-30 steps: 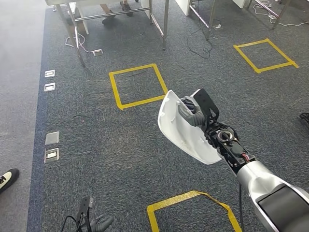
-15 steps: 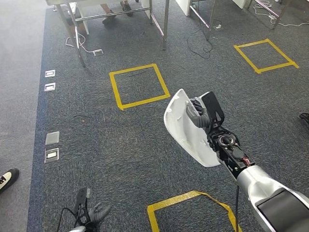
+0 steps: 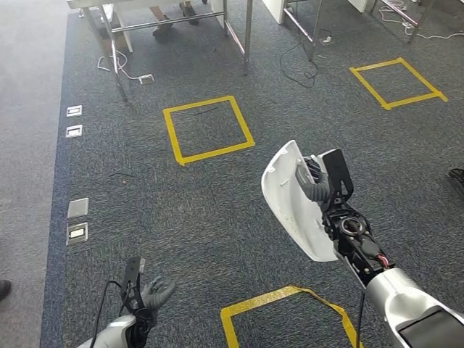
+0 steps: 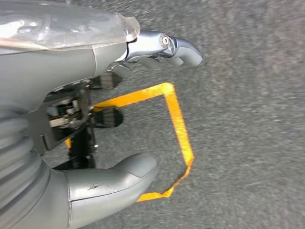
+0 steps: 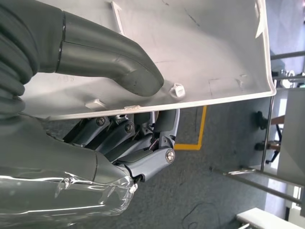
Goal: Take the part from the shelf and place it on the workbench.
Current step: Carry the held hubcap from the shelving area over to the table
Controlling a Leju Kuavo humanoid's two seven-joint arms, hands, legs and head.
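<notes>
A white curved plastic part [image 3: 293, 199] hangs over the grey carpet at centre right in the head view. My right hand [image 3: 322, 185] grips it by its edge. In the right wrist view the thick grey thumb [image 5: 118, 59] presses on the part's ribbed inner face [image 5: 201, 43] and the darker fingers [image 5: 144, 138] wrap behind its rim. My left hand [image 3: 148, 297] hangs low at the bottom left with nothing in it. Its fingers [image 4: 169, 47] and thumb are spread apart above the floor.
Yellow tape squares mark the carpet: one ahead [image 3: 208, 129], one far right [image 3: 398, 82], one at my feet [image 3: 284, 315]. Metal table legs [image 3: 247, 36] stand at the top, with cables beside them. Floor sockets [image 3: 77, 221] lie at the left.
My right hand has carried the white part to the right and a little lower. My left hand has come further up into view. The shoe at the left edge has nearly gone from view.
</notes>
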